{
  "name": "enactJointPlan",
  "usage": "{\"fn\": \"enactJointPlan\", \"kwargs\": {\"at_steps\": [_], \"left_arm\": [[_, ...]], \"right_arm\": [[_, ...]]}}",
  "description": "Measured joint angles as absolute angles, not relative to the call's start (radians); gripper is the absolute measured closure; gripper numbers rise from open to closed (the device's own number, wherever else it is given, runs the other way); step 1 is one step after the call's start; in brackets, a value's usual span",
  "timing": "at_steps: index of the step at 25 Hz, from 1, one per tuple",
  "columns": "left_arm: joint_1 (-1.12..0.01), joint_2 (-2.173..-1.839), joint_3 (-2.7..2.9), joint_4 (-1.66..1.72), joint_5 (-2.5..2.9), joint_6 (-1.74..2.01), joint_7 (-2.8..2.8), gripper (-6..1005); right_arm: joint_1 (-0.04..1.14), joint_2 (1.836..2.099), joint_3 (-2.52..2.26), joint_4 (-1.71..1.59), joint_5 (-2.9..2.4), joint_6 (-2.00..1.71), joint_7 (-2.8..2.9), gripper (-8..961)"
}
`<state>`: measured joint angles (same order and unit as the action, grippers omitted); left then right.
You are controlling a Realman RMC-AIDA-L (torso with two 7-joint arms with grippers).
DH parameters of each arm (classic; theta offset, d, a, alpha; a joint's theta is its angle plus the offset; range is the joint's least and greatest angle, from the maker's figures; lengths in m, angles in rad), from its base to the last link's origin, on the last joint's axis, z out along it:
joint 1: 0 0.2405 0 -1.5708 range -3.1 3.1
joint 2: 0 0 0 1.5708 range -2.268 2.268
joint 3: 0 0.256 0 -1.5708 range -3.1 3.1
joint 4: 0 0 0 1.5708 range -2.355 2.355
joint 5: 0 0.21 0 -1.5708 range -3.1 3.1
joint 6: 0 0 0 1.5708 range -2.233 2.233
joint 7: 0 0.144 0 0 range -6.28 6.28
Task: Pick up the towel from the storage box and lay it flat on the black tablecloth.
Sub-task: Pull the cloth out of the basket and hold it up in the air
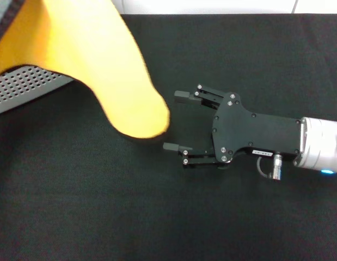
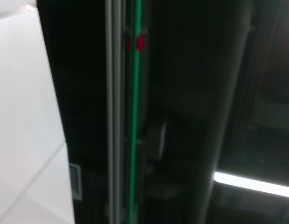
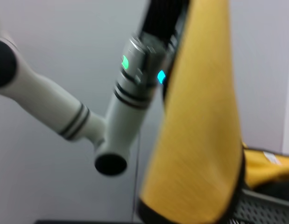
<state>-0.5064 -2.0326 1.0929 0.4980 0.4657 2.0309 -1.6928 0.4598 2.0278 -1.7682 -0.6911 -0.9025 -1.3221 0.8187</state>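
Item, far left of the head view: the storage box (image 1: pixel 26 87), perforated grey wall showing under the cloth. Item, above and beside it: the towel (image 1: pixel 97 65), yellow-orange face toward me, hanging in a long fold clear of the box, its lowest lobe close over the black tablecloth (image 1: pixel 103 217). My left gripper is not in sight; the right wrist view shows my left arm (image 3: pixel 130 93) raised at the towel's upper end, so I judge that it carries the cloth, though the grip itself I cannot tell. Progress: lifting out appears done; spreading flat remains entirely. Item, right of the towel: my right gripper (image 1: pixel 175 120), well above the tablecloth, fingers spread wide and empty, tips just beside the hanging lobe, apparently not touching it, placed as if to take that lower end.
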Motion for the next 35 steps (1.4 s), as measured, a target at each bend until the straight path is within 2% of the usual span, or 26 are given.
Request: {"fn": "enactJointPlan", "kwargs": {"at_steps": [6, 17, 26, 35], "left_arm": [[-0.508, -2.032, 1.077, 0.452, 0.473, 2.031, -1.666, 975], [-0.517, -2.034, 1.067, 0.453, 0.456, 2.031, -1.666, 975], [-0.536, -2.065, 1.038, 0.450, 0.451, 2.031, -1.678, 974], [-0.536, -2.079, 1.037, 0.451, 0.403, 2.029, -1.680, 974]], "right_arm": [[0.403, 2.028, -1.762, -0.753, -0.875, -1.352, 0.734, 85], [0.400, 2.028, -1.773, -0.755, -0.844, -1.210, 0.674, 234], [0.415, 2.028, -1.840, -0.749, -0.763, -1.098, 0.570, 246], [0.452, 2.028, -1.929, -0.751, -0.620, -1.021, 0.434, 249]]}}
